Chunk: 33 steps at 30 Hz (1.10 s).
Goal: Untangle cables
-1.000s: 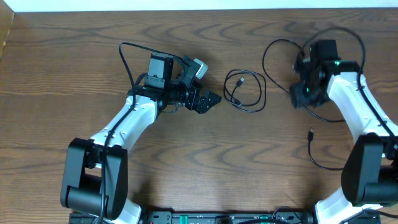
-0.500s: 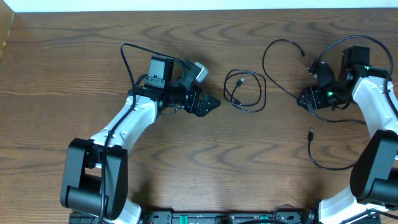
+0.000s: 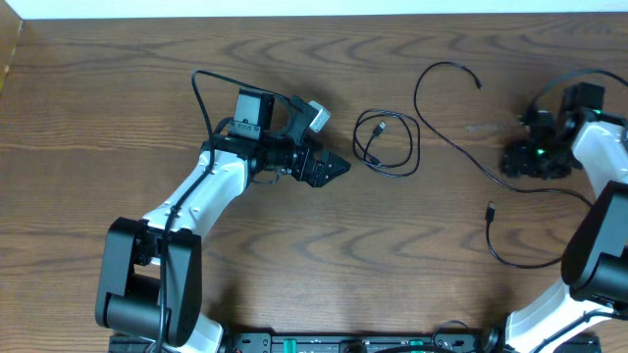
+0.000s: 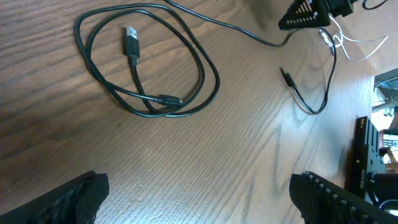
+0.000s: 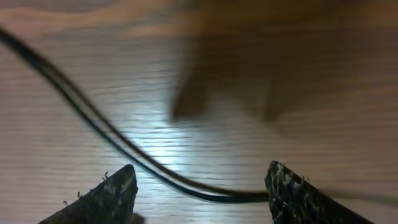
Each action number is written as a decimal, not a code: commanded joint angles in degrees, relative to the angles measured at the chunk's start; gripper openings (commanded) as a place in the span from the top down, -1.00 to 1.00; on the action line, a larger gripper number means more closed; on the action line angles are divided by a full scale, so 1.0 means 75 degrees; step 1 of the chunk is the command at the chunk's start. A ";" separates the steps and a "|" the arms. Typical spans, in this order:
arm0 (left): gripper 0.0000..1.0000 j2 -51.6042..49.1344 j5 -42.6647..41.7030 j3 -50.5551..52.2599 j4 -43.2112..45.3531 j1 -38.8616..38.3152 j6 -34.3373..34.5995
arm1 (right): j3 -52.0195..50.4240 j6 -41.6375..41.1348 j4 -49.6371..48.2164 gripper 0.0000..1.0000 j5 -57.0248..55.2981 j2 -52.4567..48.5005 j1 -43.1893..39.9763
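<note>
A coiled black cable [image 3: 386,143] with plug ends lies at the table's middle; it also shows in the left wrist view [image 4: 146,62]. My left gripper [image 3: 339,165] is open and empty just left of it, fingers wide apart [image 4: 199,186]. A long loose black cable [image 3: 432,123] curves from a plug at the back down to my right gripper [image 3: 520,160]. In the right wrist view that cable [image 5: 112,140] lies on the table between the open fingers [image 5: 199,180]. The long cable's other end with a small plug lies at the front right.
The wooden table [image 3: 294,255] carries only the cables and the two arms. The right arm's own thicker black cable [image 3: 549,88] loops near the right edge. A pale wall strip runs along the table's back edge.
My right gripper has moved right and a little toward the front, away from the centre, and the long cable now lies stretched out. The left arm has hardly moved.
</note>
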<state>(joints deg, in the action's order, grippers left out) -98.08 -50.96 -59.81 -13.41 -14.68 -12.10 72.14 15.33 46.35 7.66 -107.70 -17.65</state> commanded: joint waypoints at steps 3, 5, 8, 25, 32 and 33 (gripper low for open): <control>-0.97 0.0099 -0.0181 -0.0003 -0.0038 0.0032 -0.0122 | 0.0029 -0.0460 -0.0157 -0.26 -0.0358 -0.0146 -0.0562; -0.97 0.0099 -0.0181 -0.0003 -0.0038 0.0032 -0.0122 | 0.0023 -0.0618 -0.0152 -0.26 -0.0557 -0.0160 -0.0702; -0.97 0.0099 -0.0181 -0.0003 -0.0038 0.0035 -0.0125 | 0.0012 -0.0740 -0.0082 -0.26 -0.0583 -0.0157 -0.0944; -0.97 0.0099 -0.0175 -0.0003 -0.0035 0.0035 -0.0128 | -0.0321 -0.1253 -0.0047 -0.25 -0.1058 -0.0160 -0.2057; -0.97 0.0099 -0.0117 -0.0003 -0.0032 0.0035 -0.0187 | -0.0478 -0.1355 -0.0230 -0.24 -0.1061 -0.0157 -0.2148; -0.97 0.0099 -0.0114 -0.0003 -0.0032 0.0035 -0.0192 | -0.0478 -0.1358 -0.0245 -0.24 -0.1061 -0.0157 -0.2148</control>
<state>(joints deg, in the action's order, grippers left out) -98.08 -51.13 -59.81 -13.50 -14.68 -12.29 68.82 6.39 44.95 0.21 -108.38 -33.43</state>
